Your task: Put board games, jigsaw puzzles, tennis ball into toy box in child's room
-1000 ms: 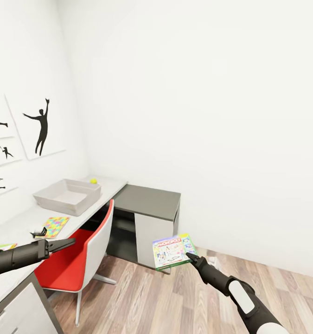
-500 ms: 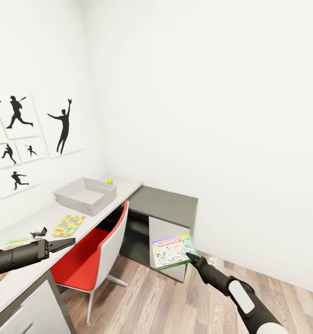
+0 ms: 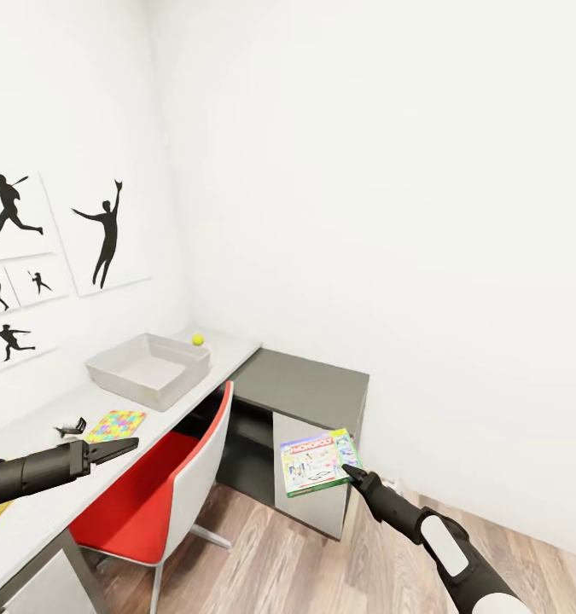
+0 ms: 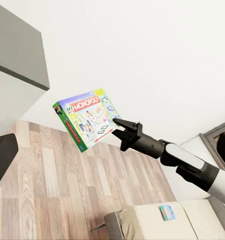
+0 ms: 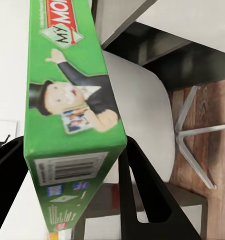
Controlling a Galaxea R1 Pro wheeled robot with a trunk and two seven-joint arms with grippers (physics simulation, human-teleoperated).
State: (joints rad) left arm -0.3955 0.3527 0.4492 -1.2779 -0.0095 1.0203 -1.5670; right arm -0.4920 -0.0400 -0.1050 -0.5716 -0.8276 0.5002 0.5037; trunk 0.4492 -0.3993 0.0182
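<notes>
the right claw [image 3: 349, 468] is clamped on the green-edged monopoly board game box [image 3: 318, 461], held over the wood floor, which next needs carrying to the shallow grey toy box [image 3: 148, 369] on the white surface [image 3: 66, 477].

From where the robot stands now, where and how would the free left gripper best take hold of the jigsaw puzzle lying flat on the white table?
Probably by its edge nearest the table's front. The jigsaw puzzle is a thin square lying flat on the table, so there is no side wall to pinch. The left gripper could come low from the chair side, one finger over and one under after sliding the edge past the rim.
</notes>
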